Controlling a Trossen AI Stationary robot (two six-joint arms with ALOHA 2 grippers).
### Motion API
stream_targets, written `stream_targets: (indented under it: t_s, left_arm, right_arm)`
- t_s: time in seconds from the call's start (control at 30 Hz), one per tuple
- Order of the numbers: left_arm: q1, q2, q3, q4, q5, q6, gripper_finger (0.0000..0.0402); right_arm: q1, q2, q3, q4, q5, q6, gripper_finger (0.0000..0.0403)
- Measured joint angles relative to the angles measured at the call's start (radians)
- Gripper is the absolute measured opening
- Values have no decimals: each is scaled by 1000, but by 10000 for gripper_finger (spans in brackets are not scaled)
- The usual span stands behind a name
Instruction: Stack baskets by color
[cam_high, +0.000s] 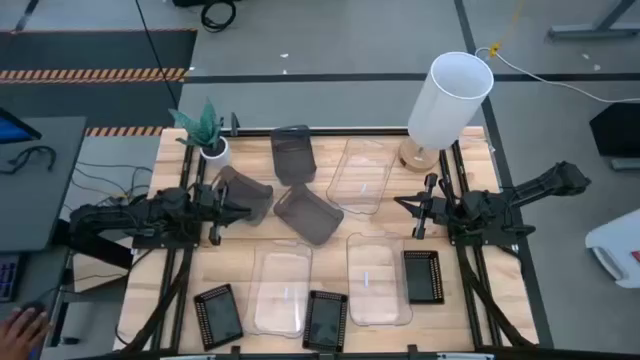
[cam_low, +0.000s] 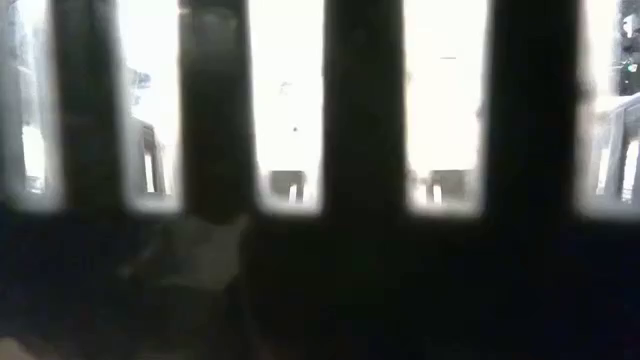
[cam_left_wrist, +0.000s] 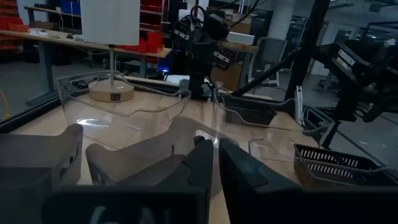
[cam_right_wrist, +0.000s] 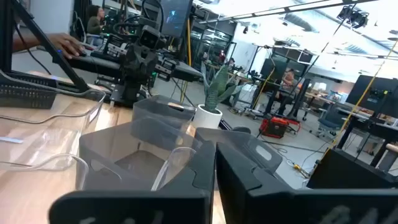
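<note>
High view: both arms lie low, left end effector (cam_high: 240, 203) & right end effector (cam_high: 408, 208) closed, empty.

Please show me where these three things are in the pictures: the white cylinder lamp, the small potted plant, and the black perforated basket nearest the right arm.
white cylinder lamp (cam_high: 450, 98), high view, on the side of its shade.
small potted plant (cam_high: 204, 125), high view, on its green leaves.
black perforated basket (cam_high: 423, 276), high view, on its flat bottom.
</note>
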Motion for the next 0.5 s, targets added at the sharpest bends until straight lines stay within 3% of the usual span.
stream_targets:
  t_s: [0.5]
  left_arm:
    - [0,0,0,0,0,0,33]
  right_arm:
    - [0,0,0,0,0,0,22]
